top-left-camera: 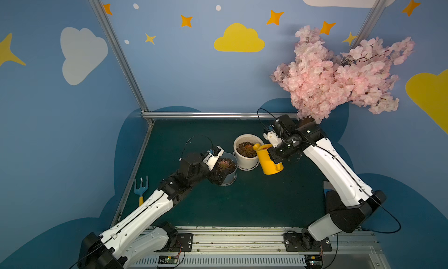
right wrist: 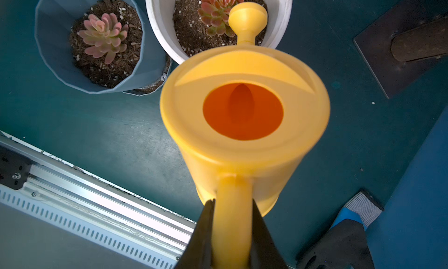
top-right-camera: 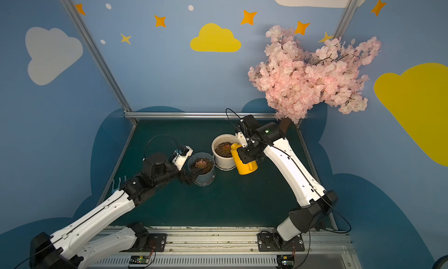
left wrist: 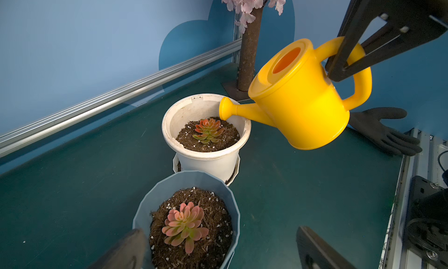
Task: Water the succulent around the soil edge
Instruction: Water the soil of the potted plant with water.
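My right gripper (right wrist: 232, 202) is shut on the handle of a yellow watering can (left wrist: 298, 103), held off the table and tilted spout-down. Its spout (left wrist: 225, 108) hangs just inside the rim of the white pot (left wrist: 208, 163), over the soil edge beside a red-green succulent (left wrist: 208, 131). No water shows. In both top views the can (top-left-camera: 268, 162) (top-right-camera: 243, 164) hangs right of that pot. A blue-grey pot (left wrist: 184, 180) with a pink succulent (left wrist: 184, 225) stands beside it. My left gripper (left wrist: 219, 231) is open around this pot, one finger close to its wall.
A pink blossom tree (top-left-camera: 339, 74) stands at the back right, its trunk (left wrist: 249, 49) on a dark base plate (right wrist: 388, 52). A black glove (left wrist: 385, 132) lies at the right. A blue hand rake (top-left-camera: 140, 187) lies by the left wall. Aluminium rails (right wrist: 97, 190) border the front.
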Robot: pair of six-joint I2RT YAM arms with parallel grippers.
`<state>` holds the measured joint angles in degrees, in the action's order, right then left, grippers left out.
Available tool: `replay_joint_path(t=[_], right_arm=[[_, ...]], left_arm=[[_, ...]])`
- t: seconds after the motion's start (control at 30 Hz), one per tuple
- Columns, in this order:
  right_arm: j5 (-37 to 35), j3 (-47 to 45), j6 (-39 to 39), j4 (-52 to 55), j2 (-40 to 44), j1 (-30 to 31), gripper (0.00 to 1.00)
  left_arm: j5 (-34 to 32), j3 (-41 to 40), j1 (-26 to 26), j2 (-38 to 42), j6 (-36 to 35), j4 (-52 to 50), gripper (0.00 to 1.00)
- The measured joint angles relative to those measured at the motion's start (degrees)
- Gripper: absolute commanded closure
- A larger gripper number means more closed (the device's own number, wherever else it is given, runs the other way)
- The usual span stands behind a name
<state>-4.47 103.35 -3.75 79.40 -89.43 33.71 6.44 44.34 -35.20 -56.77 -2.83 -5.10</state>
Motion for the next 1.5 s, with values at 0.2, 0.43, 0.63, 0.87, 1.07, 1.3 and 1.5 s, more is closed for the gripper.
replay_joint_path(t=[0.2,0.43,0.63,0.87,1.07,1.3,1.5], right_arm=[[0.0,1.2,0.2,0.1,-1.3,-0.4,1.00],[0.0,3.1,0.3,0.1,-3.1,-0.9,1.00],[0.0,4.4,0.7,0.2,-4.2,-1.2,1.00],[0.2,5.7,1.0,0.2,-5.6,-1.4,1.00],[0.7,7.0,1.0,0.2,-6.5,-1.4,1.00],[1.5,8.3,1.0,0.2,-7.7,-1.4,1.00],[2.2,9.2,1.0,0.3,-8.4,-1.4,1.00]], left_arm=[[0.0,0.0,0.0,0.0,0.0,0.0,0.00],[0.0,0.0,0.0,0.0,0.0,0.0,0.00],[0.0,0.0,0.0,0.0,0.0,0.0,0.00],[0.0,-0.1,0.0,0.0,0.0,0.0,0.00],[0.1,-0.6,-0.1,0.0,0.0,0.0,0.00],[0.2,-0.8,-0.1,0.0,0.0,0.0,0.00],[0.2,-0.8,-0.1,0.0,0.0,0.0,0.00]])
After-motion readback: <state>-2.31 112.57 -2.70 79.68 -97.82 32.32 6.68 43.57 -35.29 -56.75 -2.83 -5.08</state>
